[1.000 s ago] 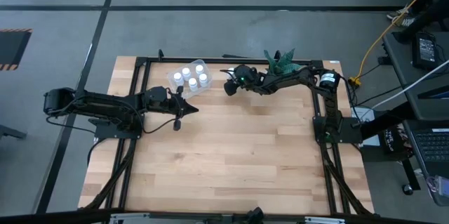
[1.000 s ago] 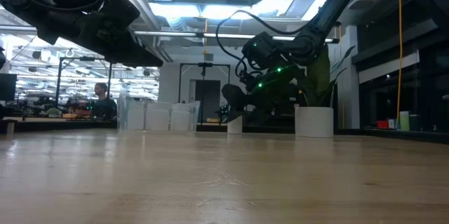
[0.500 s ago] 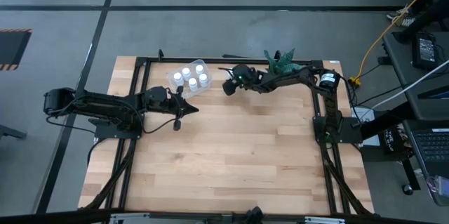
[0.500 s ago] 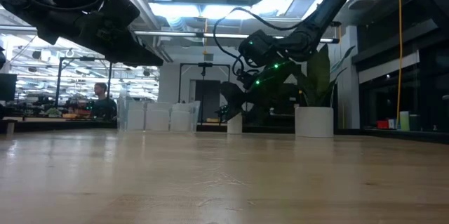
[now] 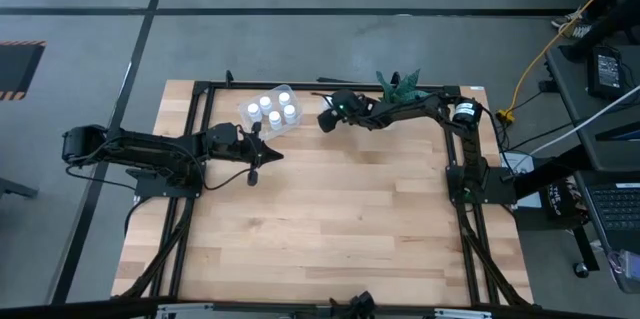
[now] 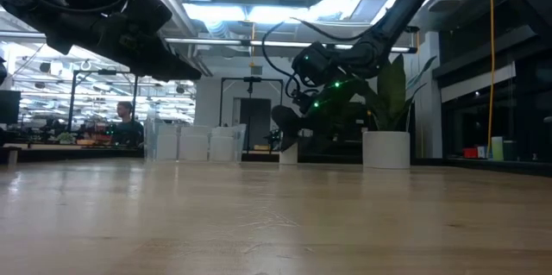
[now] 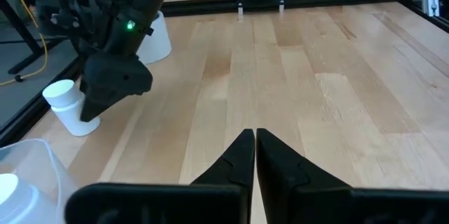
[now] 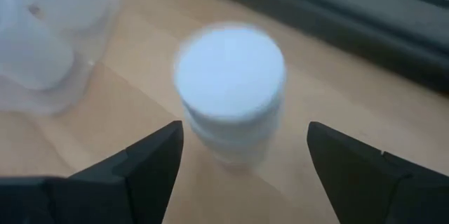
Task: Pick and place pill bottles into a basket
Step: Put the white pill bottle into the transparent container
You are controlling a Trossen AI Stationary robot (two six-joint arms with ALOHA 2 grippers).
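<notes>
One pill bottle stands upright on the wooden table near its far edge, a white cylinder with a white cap, just beside the basket. The right gripper hovers over it with its fingers spread wide, one on each side of the bottle and neither touching it, so it holds nothing. The clear basket sits at the far left part of the table with five pill bottles standing inside. The left gripper hangs over the table just nearer than the basket, its fingers pressed together and empty. A white plant pot with a green plant stands at the far edge, behind the right arm.
</notes>
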